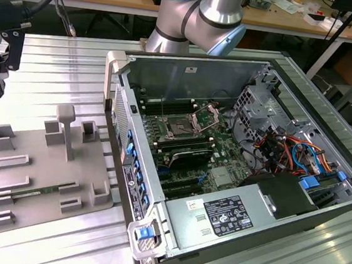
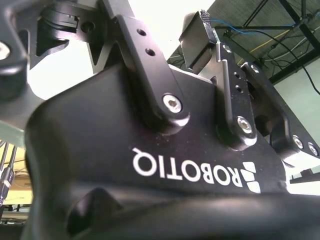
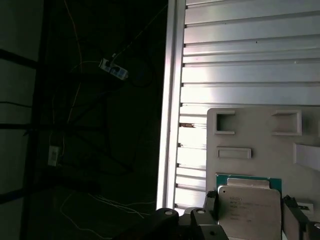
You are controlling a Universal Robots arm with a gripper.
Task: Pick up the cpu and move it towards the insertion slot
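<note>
Silvery-topped, green-rimmed square cpu (image 3: 248, 212) sat pinched between the fingers (image 3: 210, 202) of the gripper (image 3: 251, 220); the open metal computer case (image 1: 188, 76) held the metal-framed insertion slot (image 1: 180, 130).

Exterior view looks down on the surface (image 1: 63, 63), tray (image 1: 41, 155) at eight o'clock. First wrist view shares it, past the held cpu (image 3: 250, 210). Second wrist view faces up along the gripper (image 2: 165, 30).
</note>
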